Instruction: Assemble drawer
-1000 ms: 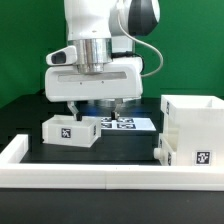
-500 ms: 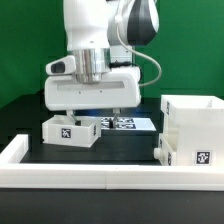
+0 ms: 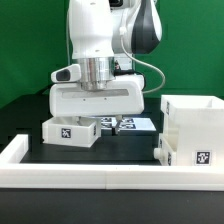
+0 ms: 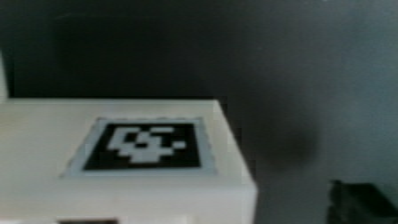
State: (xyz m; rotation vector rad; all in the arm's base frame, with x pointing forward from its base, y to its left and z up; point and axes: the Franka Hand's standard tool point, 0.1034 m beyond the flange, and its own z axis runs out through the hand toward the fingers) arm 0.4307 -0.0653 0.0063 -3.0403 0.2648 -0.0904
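Gripper [image 3: 96, 119]: low at the drawer's right end, near exterior view's middle; fingertips hidden, can't tell the jaw gap.
Marker board [image 3: 135, 124]: partly blocked by the gripper.
Wrist view: blurred tag [image 4: 151, 145].

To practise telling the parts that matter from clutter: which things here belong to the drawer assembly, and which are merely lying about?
Belong to the job:
- the drawer
- the housing block, probably what the drawer goes into
- the gripper, low over the drawer

Just lying about:
- the marker board
- the border rail
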